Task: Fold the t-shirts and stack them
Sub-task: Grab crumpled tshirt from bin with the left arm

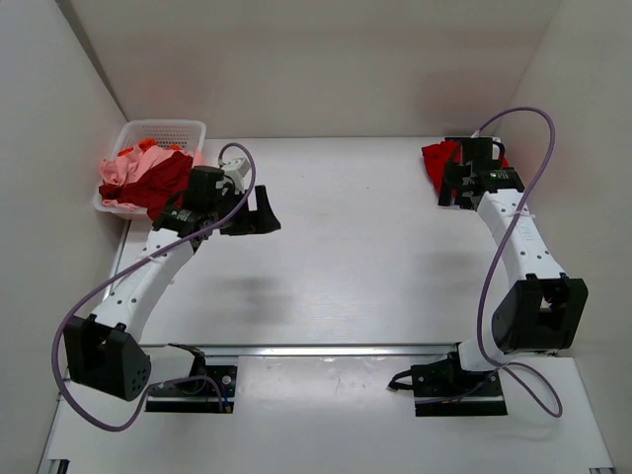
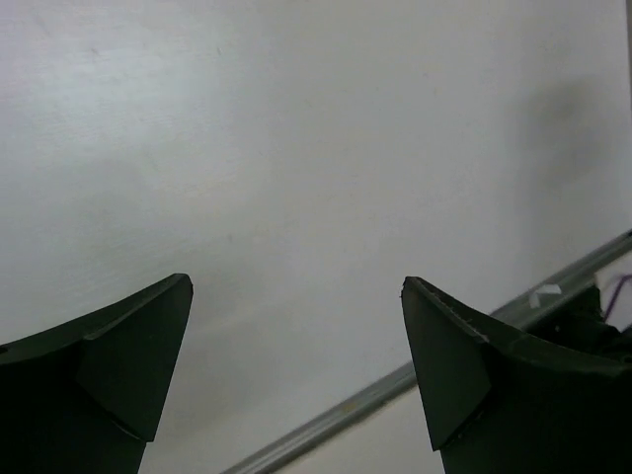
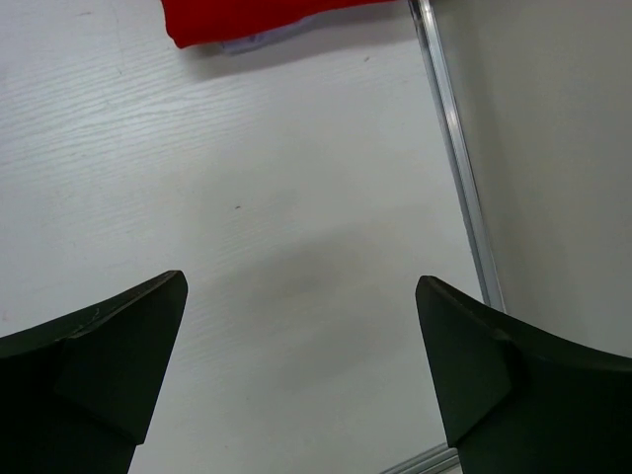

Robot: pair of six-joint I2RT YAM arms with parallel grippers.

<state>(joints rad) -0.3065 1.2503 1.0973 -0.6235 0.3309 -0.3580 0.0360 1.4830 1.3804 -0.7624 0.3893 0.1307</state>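
A white basket (image 1: 170,127) at the far left holds crumpled t-shirts: a salmon-pink one (image 1: 118,175), a dark maroon one (image 1: 160,182) spilling over the rim, and an orange one (image 1: 156,147) behind. A bright red t-shirt (image 1: 434,158) lies flat at the far right; its edge shows at the top of the right wrist view (image 3: 257,20). My left gripper (image 1: 261,213) (image 2: 296,286) is open and empty, raised over bare table just right of the basket. My right gripper (image 1: 456,193) (image 3: 301,281) is open and empty, raised over bare table beside the red t-shirt.
A metal rail (image 1: 326,349) crosses the table's near edge and also shows in the left wrist view (image 2: 395,380). Another rail (image 3: 454,148) runs along the right wall (image 3: 553,148). White walls close in the left, far and right sides.
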